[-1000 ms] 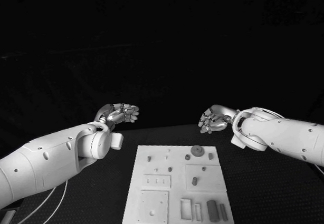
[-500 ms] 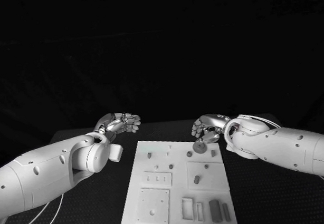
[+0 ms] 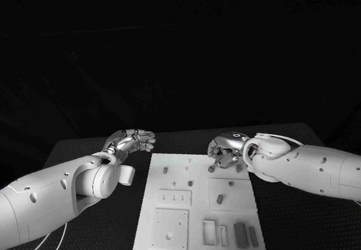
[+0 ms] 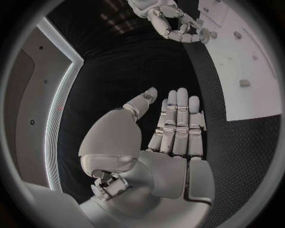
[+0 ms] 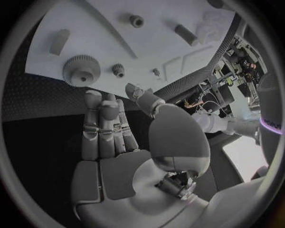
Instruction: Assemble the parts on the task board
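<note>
The white task board lies in the middle of the black desk, its long side running away from the robot. Small grey parts sit on it: a large gear near the far right corner, a small gear just beside it, a short cylinder, a peg and a small round nut further along the board. Nearer the robot the board carries rectangular recesses and two dark bars.

The right hand hovers over the far right corner of the board, above the large gear; its fingers are partly curled side by side with the thumb apart, and it holds nothing. The fingertips reach close to the gears, but I cannot tell whether they touch.

The left hand is off the board, over the desk beside its far left corner. Its fingers lie straight and together, thumb standing away, with nothing in its grasp
</note>
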Robot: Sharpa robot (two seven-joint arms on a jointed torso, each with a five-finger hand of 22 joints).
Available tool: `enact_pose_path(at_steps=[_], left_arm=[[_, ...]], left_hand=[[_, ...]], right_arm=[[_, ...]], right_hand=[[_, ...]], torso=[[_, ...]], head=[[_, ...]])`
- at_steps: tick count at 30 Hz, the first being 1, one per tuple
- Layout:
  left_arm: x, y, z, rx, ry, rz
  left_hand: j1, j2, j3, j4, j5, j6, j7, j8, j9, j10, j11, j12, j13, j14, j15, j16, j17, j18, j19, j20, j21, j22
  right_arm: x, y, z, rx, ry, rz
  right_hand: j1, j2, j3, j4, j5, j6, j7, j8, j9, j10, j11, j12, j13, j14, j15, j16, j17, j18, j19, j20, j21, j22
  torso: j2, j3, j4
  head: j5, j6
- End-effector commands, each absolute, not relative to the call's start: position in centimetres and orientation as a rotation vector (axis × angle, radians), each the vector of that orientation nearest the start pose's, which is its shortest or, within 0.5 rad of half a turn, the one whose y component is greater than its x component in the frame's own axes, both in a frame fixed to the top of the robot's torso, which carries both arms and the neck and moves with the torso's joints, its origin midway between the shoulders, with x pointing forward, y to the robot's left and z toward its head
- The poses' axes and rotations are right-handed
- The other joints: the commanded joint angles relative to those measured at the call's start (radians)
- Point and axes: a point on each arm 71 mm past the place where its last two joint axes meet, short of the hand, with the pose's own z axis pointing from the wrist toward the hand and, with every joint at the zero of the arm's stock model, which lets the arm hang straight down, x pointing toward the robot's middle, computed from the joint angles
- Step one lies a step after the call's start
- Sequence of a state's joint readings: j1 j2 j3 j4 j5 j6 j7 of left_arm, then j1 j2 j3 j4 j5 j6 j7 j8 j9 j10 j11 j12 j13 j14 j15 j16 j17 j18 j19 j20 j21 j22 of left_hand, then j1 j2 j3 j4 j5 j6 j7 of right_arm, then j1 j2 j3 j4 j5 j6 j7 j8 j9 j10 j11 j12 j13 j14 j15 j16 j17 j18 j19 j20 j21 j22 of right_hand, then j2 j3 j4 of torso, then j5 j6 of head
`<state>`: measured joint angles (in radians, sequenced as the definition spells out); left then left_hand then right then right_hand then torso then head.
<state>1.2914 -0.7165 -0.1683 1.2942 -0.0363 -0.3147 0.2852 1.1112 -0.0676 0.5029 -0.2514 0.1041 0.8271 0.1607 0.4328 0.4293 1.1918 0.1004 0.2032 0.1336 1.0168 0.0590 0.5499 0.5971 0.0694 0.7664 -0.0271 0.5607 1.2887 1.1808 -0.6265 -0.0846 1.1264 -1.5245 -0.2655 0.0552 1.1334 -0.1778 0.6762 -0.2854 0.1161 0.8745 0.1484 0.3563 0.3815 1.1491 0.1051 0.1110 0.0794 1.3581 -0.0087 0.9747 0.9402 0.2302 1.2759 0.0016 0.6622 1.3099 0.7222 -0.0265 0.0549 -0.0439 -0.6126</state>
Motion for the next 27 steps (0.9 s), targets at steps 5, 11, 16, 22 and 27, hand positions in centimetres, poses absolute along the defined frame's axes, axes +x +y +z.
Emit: enact_pose_path(at_steps=[5,11,16,22,27], left_arm=[[53.2,21.5,-19.5,-1.067,1.538,-1.348],[53.2,21.5,-19.5,-1.069,1.541,-1.35],[53.2,21.5,-19.5,-1.069,1.544,-1.35],[53.1,21.5,-19.5,-1.069,1.547,-1.355],[53.1,21.4,-19.5,-1.071,1.552,-1.359]], left_hand=[[-0.016,-0.002,0.001,-0.006,-0.007,-0.003,0.005,-0.005,0.001,-0.004,0.004,-0.007,-0.002,-0.002,0.004,0.001,0.0,-0.014,-0.002,-0.007,0.006,-0.002],[-0.02,-0.003,0.001,-0.006,-0.009,-0.004,0.006,-0.006,0.002,-0.005,0.005,-0.009,-0.002,-0.002,0.004,0.001,0.0,-0.015,-0.002,-0.008,0.006,-0.002],[-0.023,-0.003,0.002,-0.006,-0.01,-0.005,0.006,-0.008,0.002,-0.005,0.005,-0.01,-0.003,-0.002,0.004,0.0,0.0,-0.015,-0.003,-0.008,0.006,-0.002],[-0.025,-0.004,0.002,-0.006,-0.011,-0.006,0.007,-0.008,0.002,-0.005,0.006,-0.011,-0.003,-0.002,0.004,0.0,0.0,-0.015,-0.003,-0.008,0.006,-0.002],[-0.026,-0.004,0.002,-0.005,-0.011,-0.006,0.007,-0.009,0.002,-0.005,0.006,-0.011,-0.003,-0.002,0.004,0.001,0.0,-0.016,-0.003,-0.008,0.007,-0.003]], right_arm=[[53.3,-19.3,-23.8,-0.37,1.725,0.525],[53.3,-19.2,-24.2,-0.389,1.735,0.509],[53.2,-19.2,-24.4,-0.394,1.749,0.502],[53.3,-19.3,-24.6,-0.4,1.751,0.486],[53.3,-19.3,-25.0,-0.406,1.755,0.472]], right_hand=[[-0.003,-0.016,0.002,0.004,-0.004,-0.006,-0.004,-0.007,-0.001,-0.001,0.004,-0.009,-0.002,-0.004,0.004,0.017,0.001,0.032,0.011,-0.015,0.018,0.024],[-0.006,-0.02,0.001,0.004,-0.007,-0.007,-0.005,-0.007,-0.001,-0.002,0.003,-0.011,-0.002,-0.005,0.004,0.023,-0.001,0.032,0.01,-0.016,0.026,0.023],[-0.007,-0.021,0.001,0.005,-0.01,-0.007,-0.005,-0.008,-0.001,-0.001,0.003,-0.012,-0.002,-0.007,0.004,0.027,-0.002,0.032,0.009,-0.016,0.03,0.023],[-0.005,-0.02,0.006,0.006,-0.023,-0.006,-0.005,-0.007,0.0,0.002,0.003,-0.014,-0.001,-0.01,0.004,0.033,-0.006,0.032,0.006,-0.016,0.037,0.022],[-0.002,-0.019,0.013,0.007,-0.034,-0.004,-0.005,-0.007,0.001,0.006,0.003,-0.015,0.0,-0.012,0.003,0.039,-0.011,0.032,0.003,-0.015,0.042,0.021]], torso=[[0.018,-0.0006,0.0028],[0.024,-0.0005,0.002],[0.028,-0.0057,0.0132],[0.032,-0.0055,0.0143],[0.035,-0.0058,0.0152]], head=[[0.0,-0.001],[-0.001,0.001],[-0.011,0.0],[-0.011,0.001],[-0.008,0.0]])
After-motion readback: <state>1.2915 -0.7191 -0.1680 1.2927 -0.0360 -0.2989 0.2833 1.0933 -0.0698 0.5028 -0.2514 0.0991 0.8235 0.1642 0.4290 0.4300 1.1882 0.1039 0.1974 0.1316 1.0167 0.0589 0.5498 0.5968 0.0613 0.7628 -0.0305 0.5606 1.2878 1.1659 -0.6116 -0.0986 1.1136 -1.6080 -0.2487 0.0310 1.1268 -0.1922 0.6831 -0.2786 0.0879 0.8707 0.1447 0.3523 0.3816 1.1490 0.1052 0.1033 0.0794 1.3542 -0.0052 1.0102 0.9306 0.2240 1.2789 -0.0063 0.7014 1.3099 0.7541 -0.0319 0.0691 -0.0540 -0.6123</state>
